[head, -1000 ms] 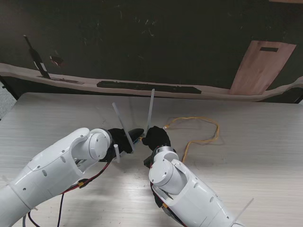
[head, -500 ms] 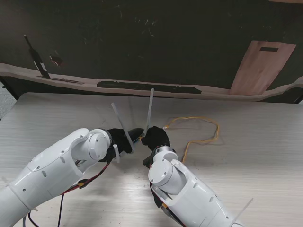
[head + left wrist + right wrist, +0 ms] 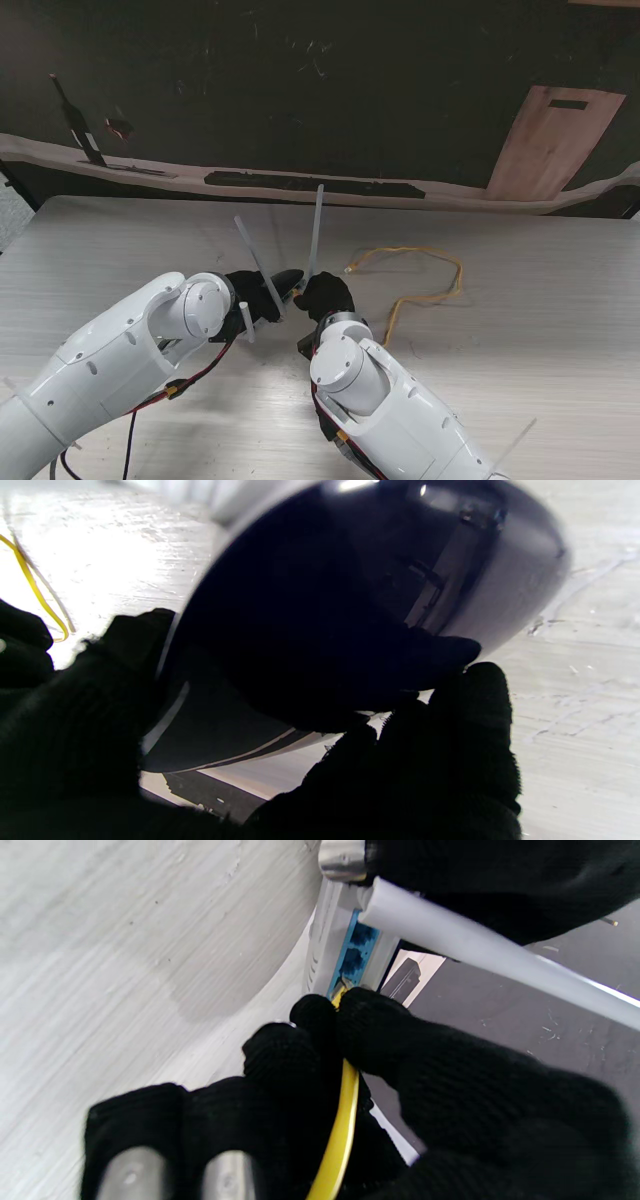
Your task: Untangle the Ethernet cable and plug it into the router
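My left hand [image 3: 252,296] is shut on the router [image 3: 284,282], holding it tilted off the table with its white antennas [image 3: 316,232] pointing away from me. The left wrist view shows the router's dark shell [image 3: 350,595] filling the frame, with gloved fingers [image 3: 450,750] wrapped under it. My right hand [image 3: 324,294] is shut on the yellow Ethernet cable [image 3: 341,1125] just behind its plug [image 3: 341,986]. The plug tip touches the row of blue ports [image 3: 356,946]; whether it is seated is hidden. The loose cable [image 3: 432,283] lies in a loop to the right.
The pale wooden table [image 3: 540,340] ends at a far edge backed by a dark wall. A brown board [image 3: 548,145] leans at the back right. A long dark strip [image 3: 310,184] lies along the back ledge. An antenna [image 3: 480,950] crosses close over my right hand.
My right hand has crept slightly left toward the router with the plug. The router and left hand have barely shifted.
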`<state>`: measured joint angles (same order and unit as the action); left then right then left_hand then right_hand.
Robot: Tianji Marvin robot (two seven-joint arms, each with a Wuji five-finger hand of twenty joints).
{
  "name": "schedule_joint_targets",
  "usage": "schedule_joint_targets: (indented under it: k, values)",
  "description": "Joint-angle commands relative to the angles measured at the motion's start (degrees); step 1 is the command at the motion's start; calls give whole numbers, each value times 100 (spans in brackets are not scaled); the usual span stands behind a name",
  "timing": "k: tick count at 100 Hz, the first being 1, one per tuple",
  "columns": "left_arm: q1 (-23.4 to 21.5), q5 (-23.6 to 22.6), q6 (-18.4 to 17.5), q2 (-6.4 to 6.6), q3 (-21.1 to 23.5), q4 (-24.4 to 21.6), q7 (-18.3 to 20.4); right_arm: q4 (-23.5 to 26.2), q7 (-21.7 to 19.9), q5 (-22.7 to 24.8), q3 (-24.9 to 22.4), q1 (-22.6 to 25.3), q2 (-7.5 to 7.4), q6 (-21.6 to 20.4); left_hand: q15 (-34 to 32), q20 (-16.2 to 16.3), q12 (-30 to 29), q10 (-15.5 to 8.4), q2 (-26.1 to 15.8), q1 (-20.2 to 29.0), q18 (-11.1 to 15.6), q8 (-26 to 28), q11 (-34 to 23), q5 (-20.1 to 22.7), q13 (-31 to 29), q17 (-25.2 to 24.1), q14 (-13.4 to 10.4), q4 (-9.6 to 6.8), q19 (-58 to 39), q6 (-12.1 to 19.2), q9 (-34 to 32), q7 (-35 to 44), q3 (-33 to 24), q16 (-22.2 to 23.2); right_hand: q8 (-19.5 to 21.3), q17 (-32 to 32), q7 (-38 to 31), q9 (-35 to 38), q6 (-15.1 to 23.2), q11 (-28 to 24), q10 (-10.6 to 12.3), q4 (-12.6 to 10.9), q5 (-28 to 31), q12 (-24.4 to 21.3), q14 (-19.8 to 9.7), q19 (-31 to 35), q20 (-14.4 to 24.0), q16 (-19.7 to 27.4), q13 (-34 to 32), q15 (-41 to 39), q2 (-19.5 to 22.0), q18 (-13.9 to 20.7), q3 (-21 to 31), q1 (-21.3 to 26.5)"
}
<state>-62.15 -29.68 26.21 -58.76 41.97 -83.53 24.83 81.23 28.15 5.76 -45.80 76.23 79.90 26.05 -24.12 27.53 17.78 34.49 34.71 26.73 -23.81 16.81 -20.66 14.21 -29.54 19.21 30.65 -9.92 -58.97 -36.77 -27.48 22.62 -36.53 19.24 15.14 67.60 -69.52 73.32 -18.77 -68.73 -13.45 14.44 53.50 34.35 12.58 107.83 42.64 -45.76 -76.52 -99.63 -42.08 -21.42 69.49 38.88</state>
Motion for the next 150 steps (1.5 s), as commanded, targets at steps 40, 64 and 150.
schedule_joint_targets:
  k: [40,64,150]
  values:
    - [-323,-77,-643,-55,6,437,217,-137,-285,560,112,-25,-149,-278,-965,-538,573,-2228,-814,3259,1131,693,-1200,476,-1108,435,-1457,695,-40,2124,-980,1640,-1619,388,42,82,-501,1017,-826,-1324,-673,-232,76,142,-977,1215,-156,-19,151,-204,70,623,336,192]
    - [-280,-154,-782,-29,15,497,291,-42,-476,823,53,2,-286,-228,-911,-877,717,-2323,-707,3546,1032,909,-1200,665,-1262,508,-1465,961,-151,2356,-1173,2055,-1688,431,366,87,-594,1018,-686,-1430,-543,-269,115,172,-1082,1215,-171,-38,146,-208,78,670,457,35]
    - [-223,-118,-841,-47,-27,574,255,-130,-902,1844,406,-286,-586,-595,-1033,-335,970,-2280,-761,3132,1180,990,-1040,769,-1251,524,-1443,877,-167,2440,-1331,2151,-1616,405,929,86,-558,1012,-862,-1743,-384,-475,443,234,-1115,1215,-115,-158,147,-255,262,611,517,-184]
